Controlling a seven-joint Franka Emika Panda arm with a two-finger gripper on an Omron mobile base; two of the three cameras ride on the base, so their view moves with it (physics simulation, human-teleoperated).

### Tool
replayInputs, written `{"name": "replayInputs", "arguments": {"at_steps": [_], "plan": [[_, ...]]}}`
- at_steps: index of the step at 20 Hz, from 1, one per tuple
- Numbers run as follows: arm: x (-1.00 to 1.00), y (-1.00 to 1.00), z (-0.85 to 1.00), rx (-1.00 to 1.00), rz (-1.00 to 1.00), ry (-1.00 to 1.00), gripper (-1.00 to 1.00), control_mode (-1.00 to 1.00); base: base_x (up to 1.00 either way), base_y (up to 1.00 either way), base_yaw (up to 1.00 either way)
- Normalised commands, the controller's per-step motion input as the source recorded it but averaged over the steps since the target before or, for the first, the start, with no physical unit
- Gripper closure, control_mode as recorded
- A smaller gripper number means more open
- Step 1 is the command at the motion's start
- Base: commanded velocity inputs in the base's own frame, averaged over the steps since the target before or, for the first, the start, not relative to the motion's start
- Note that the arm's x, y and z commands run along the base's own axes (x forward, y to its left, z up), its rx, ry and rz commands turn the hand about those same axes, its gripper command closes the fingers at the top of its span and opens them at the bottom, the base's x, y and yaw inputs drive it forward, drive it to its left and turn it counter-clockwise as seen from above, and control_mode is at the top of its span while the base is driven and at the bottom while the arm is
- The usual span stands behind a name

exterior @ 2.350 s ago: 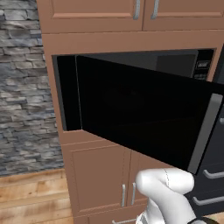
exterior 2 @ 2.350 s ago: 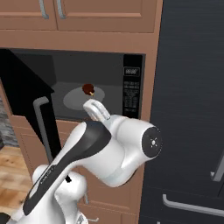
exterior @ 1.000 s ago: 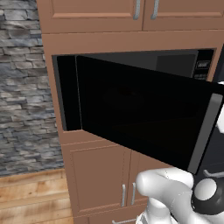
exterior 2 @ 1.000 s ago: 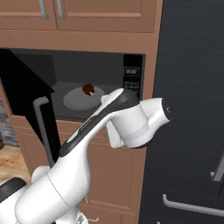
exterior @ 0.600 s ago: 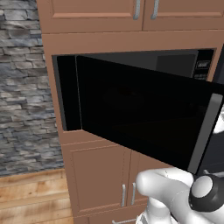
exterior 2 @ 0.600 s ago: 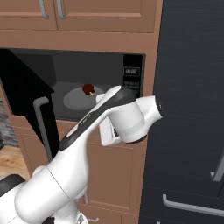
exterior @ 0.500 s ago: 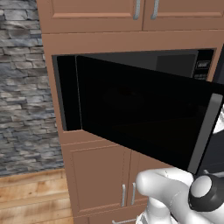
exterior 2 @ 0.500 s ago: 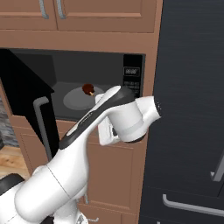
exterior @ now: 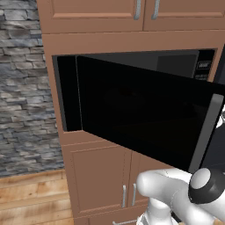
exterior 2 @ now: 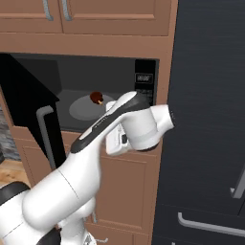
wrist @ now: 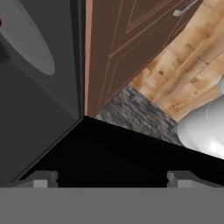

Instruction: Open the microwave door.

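Observation:
The microwave door (exterior: 140,114) stands swung wide open, a glossy black panel with its grey bar handle (exterior: 204,132) at the free edge. From the right, the door (exterior 2: 24,103) and its handle (exterior 2: 45,136) sit left of the microwave (exterior 2: 110,72). Its dark cavity, round turntable plate (exterior 2: 83,110) and button panel (exterior 2: 143,86) are exposed. My wrist (exterior 2: 143,127) hangs in front of the cavity's lower right corner, apart from the door. In the hand view my gripper (wrist: 113,180) is open and holds nothing, and it faces the door's black inner face (wrist: 131,153).
A small brown item (exterior 2: 96,98) sits on the turntable. Brown cabinet doors (exterior: 101,176) lie below the microwave and more above. A tall dark appliance front (exterior 2: 206,119) stands to the right. The stone wall (exterior: 22,88) and wood floor (exterior: 30,197) are at left.
My arm has drawn back out of the cavity, and the wrist has swung up and to the right. The door stands at the same wide angle throughout.

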Motion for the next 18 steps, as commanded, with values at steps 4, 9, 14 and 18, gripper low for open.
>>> {"name": "replayInputs", "arguments": {"at_steps": [4,9,14,18], "plan": [[0.00,0.08,0.00,0.08,0.00,0.13,-1.00,-1.00,0.00,0.00,0.00],[-0.23,0.17,0.00,0.05,0.00,0.13,-1.00,-1.00,0.00,0.00,0.00],[-0.47,0.30,0.00,0.03,0.00,0.11,-1.00,-1.00,0.00,0.00,0.00],[-0.60,0.32,0.00,0.01,0.00,0.09,-1.00,-1.00,0.00,0.00,0.00]]}}
